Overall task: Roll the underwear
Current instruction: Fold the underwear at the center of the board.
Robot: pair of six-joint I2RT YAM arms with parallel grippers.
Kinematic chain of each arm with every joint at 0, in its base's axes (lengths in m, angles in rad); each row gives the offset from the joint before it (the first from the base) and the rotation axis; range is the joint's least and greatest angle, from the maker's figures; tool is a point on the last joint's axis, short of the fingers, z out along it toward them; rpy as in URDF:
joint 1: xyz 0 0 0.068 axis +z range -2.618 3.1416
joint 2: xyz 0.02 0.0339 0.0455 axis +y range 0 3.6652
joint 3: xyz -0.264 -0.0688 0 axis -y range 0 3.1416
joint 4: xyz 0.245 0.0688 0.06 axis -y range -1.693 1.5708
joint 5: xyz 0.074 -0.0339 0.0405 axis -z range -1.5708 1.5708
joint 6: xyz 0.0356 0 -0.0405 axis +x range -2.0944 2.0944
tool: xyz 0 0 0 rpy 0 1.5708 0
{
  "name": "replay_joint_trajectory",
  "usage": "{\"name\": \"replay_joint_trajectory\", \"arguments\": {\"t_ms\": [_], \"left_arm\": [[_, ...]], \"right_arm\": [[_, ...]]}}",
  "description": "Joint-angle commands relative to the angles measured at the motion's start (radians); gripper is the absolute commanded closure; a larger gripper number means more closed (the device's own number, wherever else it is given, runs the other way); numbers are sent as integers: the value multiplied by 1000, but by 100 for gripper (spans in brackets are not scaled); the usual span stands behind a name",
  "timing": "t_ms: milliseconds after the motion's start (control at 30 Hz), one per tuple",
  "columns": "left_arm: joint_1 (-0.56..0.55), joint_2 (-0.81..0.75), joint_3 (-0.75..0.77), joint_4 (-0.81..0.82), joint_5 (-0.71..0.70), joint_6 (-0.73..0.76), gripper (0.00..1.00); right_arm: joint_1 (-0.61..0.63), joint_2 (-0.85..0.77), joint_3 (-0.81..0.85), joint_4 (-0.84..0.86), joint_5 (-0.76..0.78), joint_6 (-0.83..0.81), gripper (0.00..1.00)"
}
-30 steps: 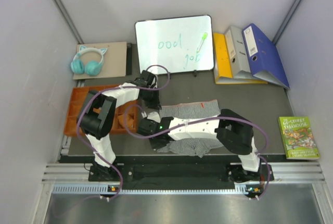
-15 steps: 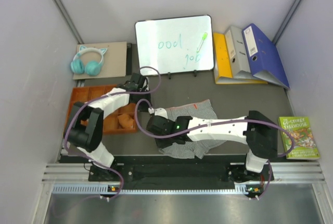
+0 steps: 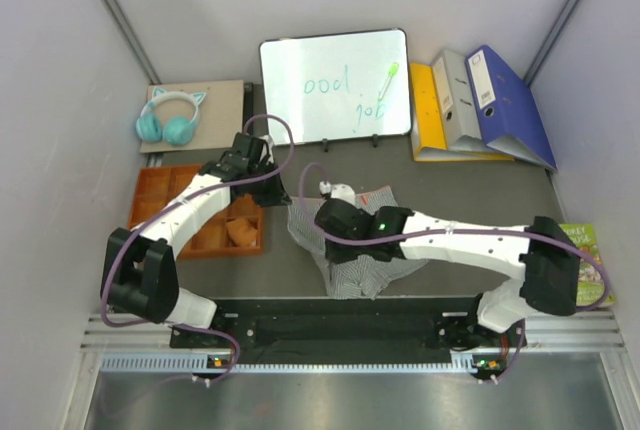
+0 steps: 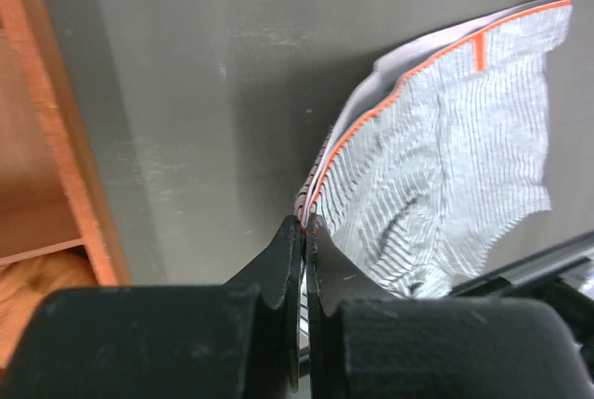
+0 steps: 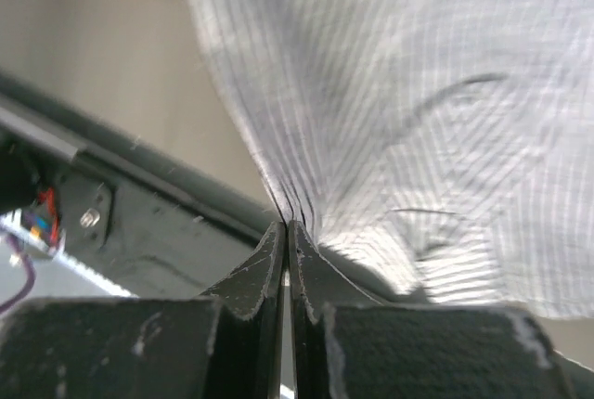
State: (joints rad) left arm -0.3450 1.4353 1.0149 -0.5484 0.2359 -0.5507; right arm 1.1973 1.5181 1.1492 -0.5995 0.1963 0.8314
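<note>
The grey-and-white striped boxer shorts (image 3: 352,260) hang bunched between both grippers, above the table's middle. My left gripper (image 3: 284,200) is shut on their orange-trimmed waistband edge; in the left wrist view the gripper (image 4: 303,223) pinches that edge and the boxer shorts (image 4: 445,158) drape away to the right. My right gripper (image 3: 328,222) is shut on a fold of the cloth; in the right wrist view the gripper (image 5: 286,227) grips the boxer shorts (image 5: 418,93) fanning out above it. The rust-orange briefs (image 3: 240,232) lie in the orange tray (image 3: 165,190).
A whiteboard (image 3: 335,85) stands at the back, with teal headphones (image 3: 168,118) on a board to its left and binders (image 3: 480,105) to its right. A green book (image 3: 592,265) lies at the right edge. The tray wall (image 4: 56,139) is close to my left gripper.
Both arms have stretched out and swung back, lifting the boxer shorts off the table. The shorts went from lying spread flat to hanging bunched, shifted slightly left.
</note>
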Motion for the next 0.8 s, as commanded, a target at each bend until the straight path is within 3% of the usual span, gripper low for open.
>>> {"name": "replay_joint_trajectory", "arguments": {"t_ms": [0, 267, 767], "left_arm": [[-11, -19, 51, 51, 63, -86, 100], [-110, 76, 122, 182, 48, -204, 100], [-255, 298, 272, 306, 11, -342, 100]], "right_arm": [[-71, -114, -60, -65, 66, -15, 100], [-226, -277, -167, -163, 91, -38, 100], [-373, -461, -275, -298, 100, -67, 100]]}}
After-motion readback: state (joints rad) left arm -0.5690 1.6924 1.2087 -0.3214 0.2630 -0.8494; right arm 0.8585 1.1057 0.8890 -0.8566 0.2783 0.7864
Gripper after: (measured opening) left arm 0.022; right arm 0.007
